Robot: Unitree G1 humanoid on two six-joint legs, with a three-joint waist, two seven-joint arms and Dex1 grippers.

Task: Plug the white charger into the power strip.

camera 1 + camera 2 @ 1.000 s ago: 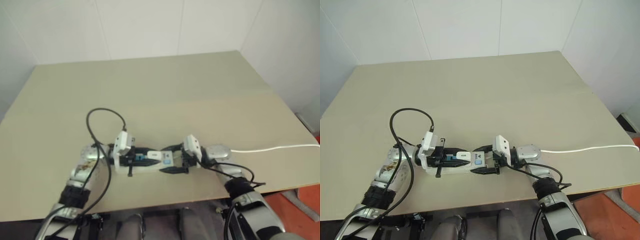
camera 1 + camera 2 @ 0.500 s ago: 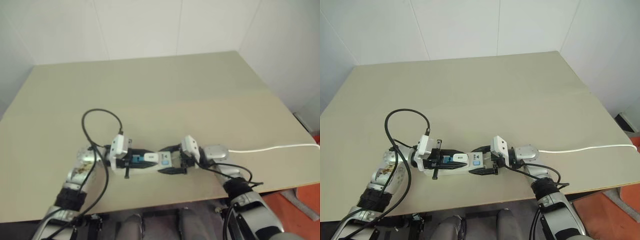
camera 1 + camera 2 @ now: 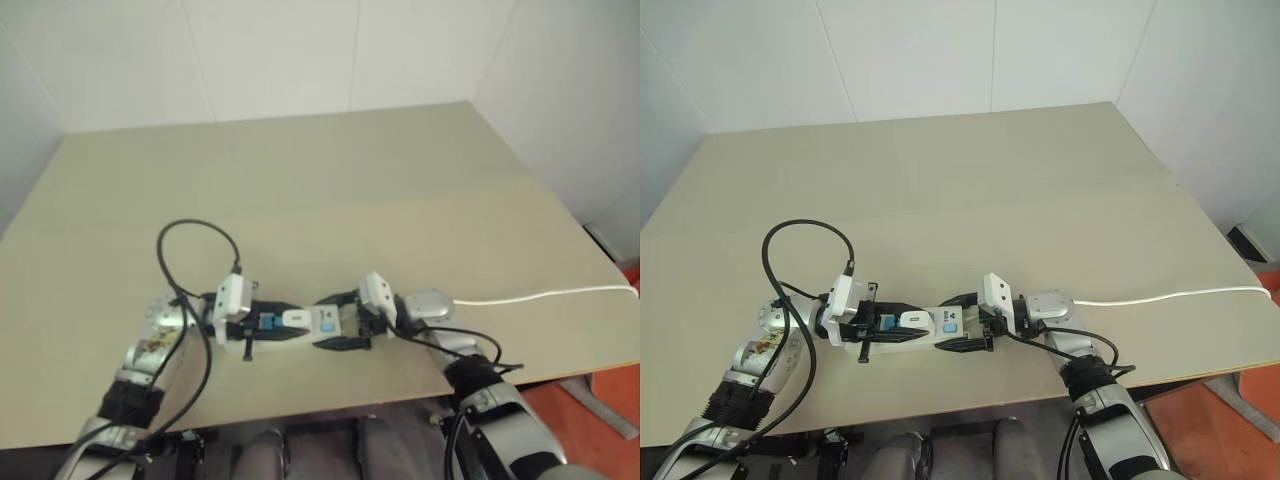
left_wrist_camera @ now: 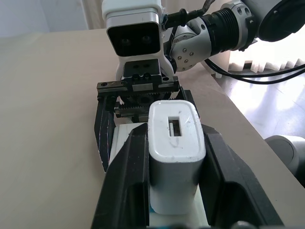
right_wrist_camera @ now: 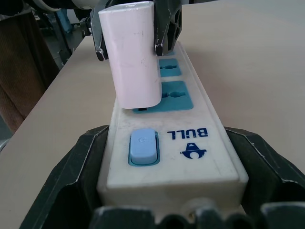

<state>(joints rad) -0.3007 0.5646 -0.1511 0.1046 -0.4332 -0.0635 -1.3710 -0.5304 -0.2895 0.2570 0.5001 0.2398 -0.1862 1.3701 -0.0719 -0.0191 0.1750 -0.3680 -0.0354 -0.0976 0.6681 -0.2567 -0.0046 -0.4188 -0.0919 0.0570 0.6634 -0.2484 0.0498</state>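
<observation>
Power strip (image 5: 164, 143) lies on the table (image 3: 970, 190) near its front edge, switch end clamped between right fingers (image 5: 71, 176) spread wide. White charger (image 4: 174, 152) pinched by left fingers (image 4: 131, 181), seated in blue socket beside switch.

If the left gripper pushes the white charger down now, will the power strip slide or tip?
Probably not. The power strip lies flat on the table, and the right gripper brackets its switch end. The white charger stands upright, so it may rock sideways.
</observation>
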